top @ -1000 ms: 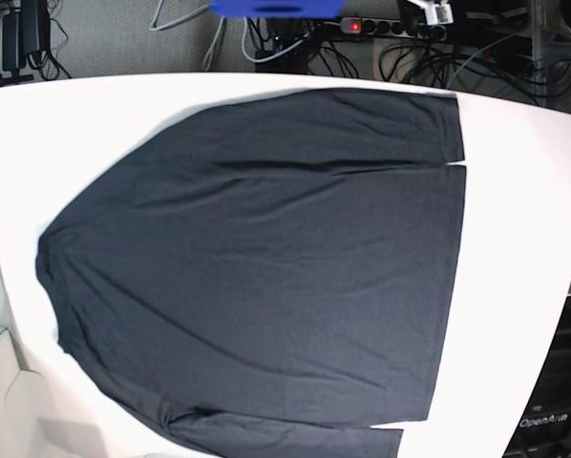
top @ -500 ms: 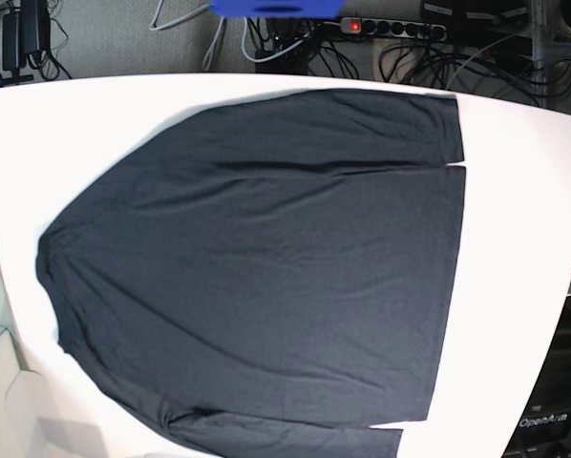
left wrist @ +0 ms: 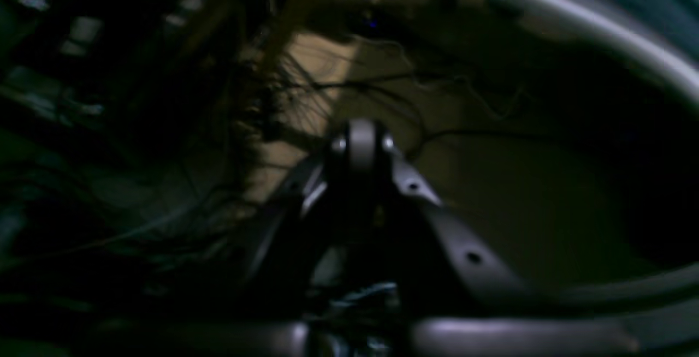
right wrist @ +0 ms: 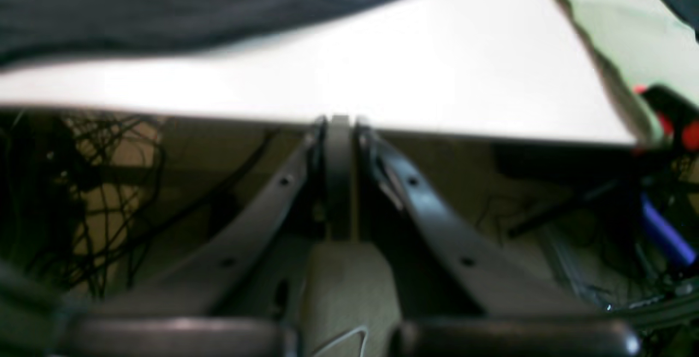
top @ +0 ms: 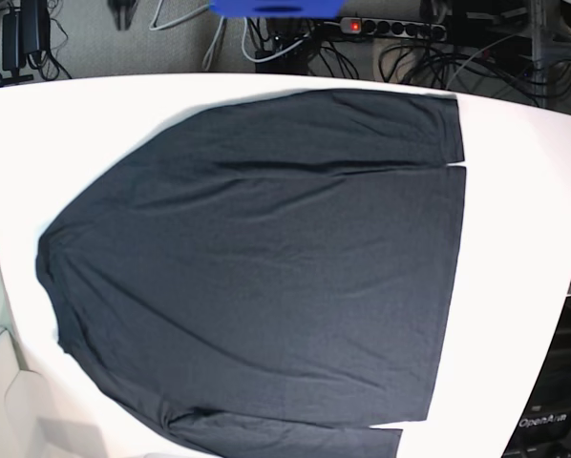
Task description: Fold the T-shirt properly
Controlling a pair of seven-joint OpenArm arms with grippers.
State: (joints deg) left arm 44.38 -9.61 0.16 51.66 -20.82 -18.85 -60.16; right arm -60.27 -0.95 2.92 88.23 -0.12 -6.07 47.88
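The shirt (top: 257,267) lies spread flat on the white table (top: 524,191); only the base view shows it whole. The right gripper (right wrist: 339,125), fingers pressed together, faces the table edge. The left gripper (left wrist: 362,141), likewise closed, sees mostly dim cables (left wrist: 306,89).

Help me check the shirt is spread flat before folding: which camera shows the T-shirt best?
The base view: the T-shirt lies spread across the white table, nearly all in frame. The right wrist view catches only a blurred dark edge of it above the shut right hand. The left wrist view shows just a bit of it in the top right corner.
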